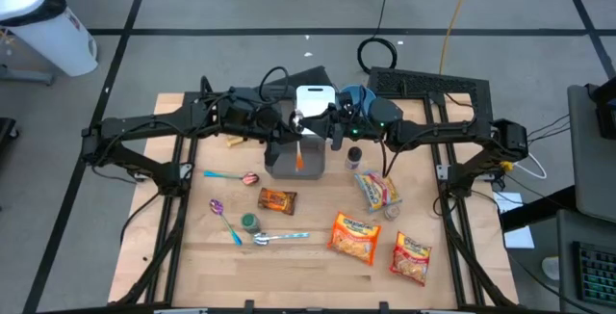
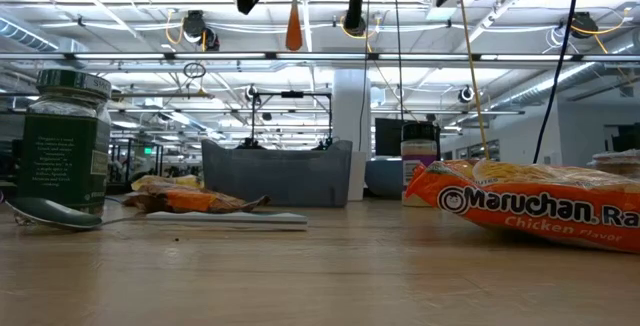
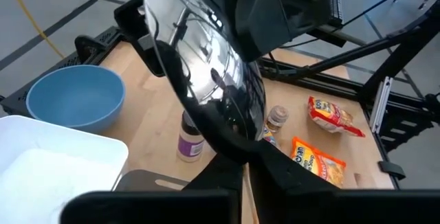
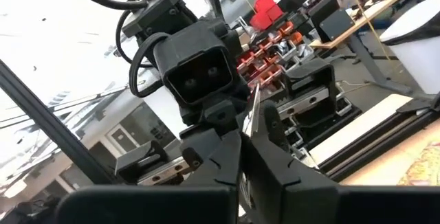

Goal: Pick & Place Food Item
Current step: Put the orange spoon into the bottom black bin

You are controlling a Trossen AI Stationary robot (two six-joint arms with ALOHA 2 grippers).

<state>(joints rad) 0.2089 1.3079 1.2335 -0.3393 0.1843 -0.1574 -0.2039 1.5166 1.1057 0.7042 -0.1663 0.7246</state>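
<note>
Orange and tapered, a small piece [image 1: 299, 156] hangs broad end down over the grey bin [image 1: 277, 167] near the middle of the tabletop's far edge; whether it is a carrot-like food item or the handle of a utensil cannot be told. Above it the 2 arms meet nose to nose. The left gripper [image 1: 300, 126] is clenched on a shiny metal utensil [image 3: 213, 66], whose curved, mirror-like face fills the left wrist view. The right gripper [image 1: 337, 131] is clamped tight just beside it, with a thin silvery edge showing between its fingers [image 4: 271, 148] in the right wrist view; what that edge belongs to is unclear.

Holding the piece high and directly over the bin looks like preparation for a drop or a handover between the 2 arms, since the bin's open top sits under it.

The clear food items lie untouched: 2 ramen packets [image 1: 354, 235] near the front right corner, with a third packet [image 1: 380, 191] between them and the bin. Beyond the bin, by the far edge, sit a white tray [image 1: 313, 97] and a blue bowl [image 1: 353, 95].
</note>
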